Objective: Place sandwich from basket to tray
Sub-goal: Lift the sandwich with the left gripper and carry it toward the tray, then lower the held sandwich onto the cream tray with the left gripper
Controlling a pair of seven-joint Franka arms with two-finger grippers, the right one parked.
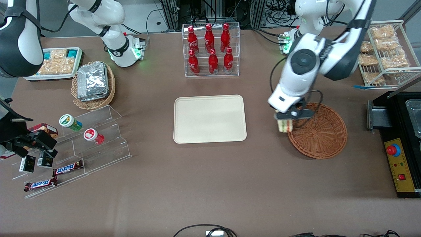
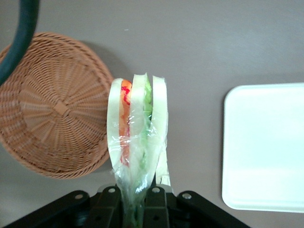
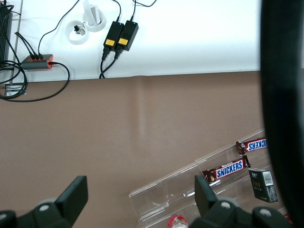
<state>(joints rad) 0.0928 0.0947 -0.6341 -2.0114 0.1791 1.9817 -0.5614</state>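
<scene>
My left gripper (image 1: 285,121) hangs above the table just beside the rim of the reddish-brown wicker basket (image 1: 319,131), between it and the cream tray (image 1: 210,118). It is shut on the plastic-wrapped sandwich (image 1: 284,125), a wedge of white bread with green, red and orange layers. In the left wrist view the sandwich (image 2: 137,128) sticks out from the gripper (image 2: 136,202), clamped at its narrow end, over bare table. The basket (image 2: 52,107) holds nothing. The tray (image 2: 266,147) lies flat with nothing on it.
A clear rack of red bottles (image 1: 210,49) stands farther from the front camera than the tray. A tan basket of foil packets (image 1: 93,84) and clear steps with snacks (image 1: 88,138) lie toward the parked arm's end. A black control box (image 1: 399,154) and wire shelf (image 1: 386,52) flank the basket.
</scene>
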